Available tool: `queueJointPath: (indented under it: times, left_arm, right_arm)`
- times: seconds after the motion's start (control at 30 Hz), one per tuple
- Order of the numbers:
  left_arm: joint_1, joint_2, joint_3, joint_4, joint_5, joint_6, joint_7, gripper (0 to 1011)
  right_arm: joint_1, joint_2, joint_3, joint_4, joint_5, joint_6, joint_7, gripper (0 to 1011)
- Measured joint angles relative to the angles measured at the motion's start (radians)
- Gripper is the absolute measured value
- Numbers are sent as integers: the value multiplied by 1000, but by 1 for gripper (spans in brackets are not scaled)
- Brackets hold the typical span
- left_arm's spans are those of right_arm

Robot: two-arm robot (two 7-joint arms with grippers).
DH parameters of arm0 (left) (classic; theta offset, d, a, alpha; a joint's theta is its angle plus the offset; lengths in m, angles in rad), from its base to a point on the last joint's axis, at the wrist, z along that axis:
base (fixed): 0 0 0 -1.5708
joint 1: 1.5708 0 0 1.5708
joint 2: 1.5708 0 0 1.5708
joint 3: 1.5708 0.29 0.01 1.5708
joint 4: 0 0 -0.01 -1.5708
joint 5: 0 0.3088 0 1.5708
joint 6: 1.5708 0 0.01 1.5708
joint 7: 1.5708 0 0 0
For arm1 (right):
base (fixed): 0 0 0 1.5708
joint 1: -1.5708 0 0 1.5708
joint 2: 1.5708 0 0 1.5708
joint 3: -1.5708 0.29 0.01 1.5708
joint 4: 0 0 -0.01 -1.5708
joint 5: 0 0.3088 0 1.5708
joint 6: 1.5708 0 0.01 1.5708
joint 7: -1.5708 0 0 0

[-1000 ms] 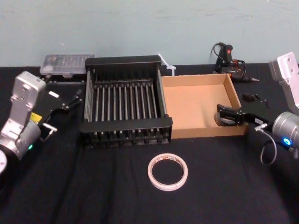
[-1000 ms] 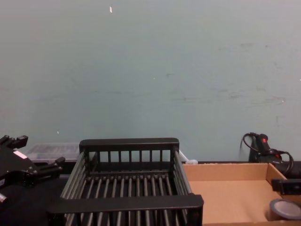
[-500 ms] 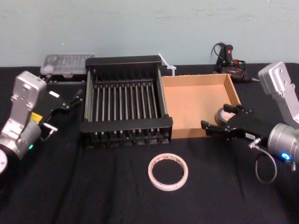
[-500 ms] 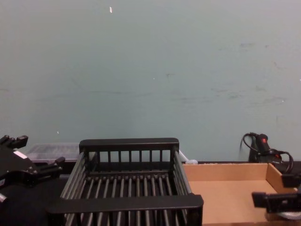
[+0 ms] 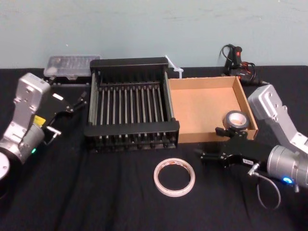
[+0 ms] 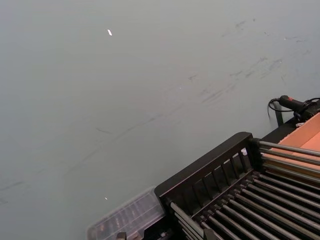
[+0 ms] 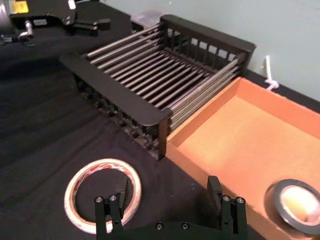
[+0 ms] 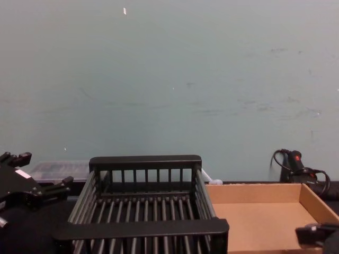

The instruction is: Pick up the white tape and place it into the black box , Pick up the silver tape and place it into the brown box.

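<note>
The white tape (image 5: 158, 178) lay flat on the black tabletop (image 5: 96, 192), just in front of the black box (image 5: 132, 128) and apart from it; in the right wrist view one gripper finger covered a little of the ring's (image 7: 71, 197) near edge. The silver tape (image 5: 237, 126) sat flat inside the brown box (image 5: 202, 110), in its front right corner close to the walls, and was the one thing in that tray. The black box, touching the brown box's left wall, held nothing on its slats. The right gripper (image 5: 210, 143) hovered low over the tabletop between the white tape and the brown box's front wall, fingers spread wide and holding nothing, its arm reaching in from the right; the chest view caught just a piece of it at the lower right corner. The left gripper (image 5: 72, 103) hung parked to the left of the black box, fingers parted and empty.
</note>
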Motion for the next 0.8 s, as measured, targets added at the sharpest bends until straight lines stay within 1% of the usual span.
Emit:
queueJointPath:
  times: [0.47,0.63,0.8]
  left_arm:
    - [0,0,0,0,0,0,0,1001]
    - [0,0,0,0,0,0,0,1001]
    - [0,0,0,0,0,0,0,1001]
  right_arm:
    - [33,10,-74,30,12,30,17,1000]
    - [49,8,-99,44,10,47,11,1000]
    - [60,1,-118,52,-5,59,-5,1000]
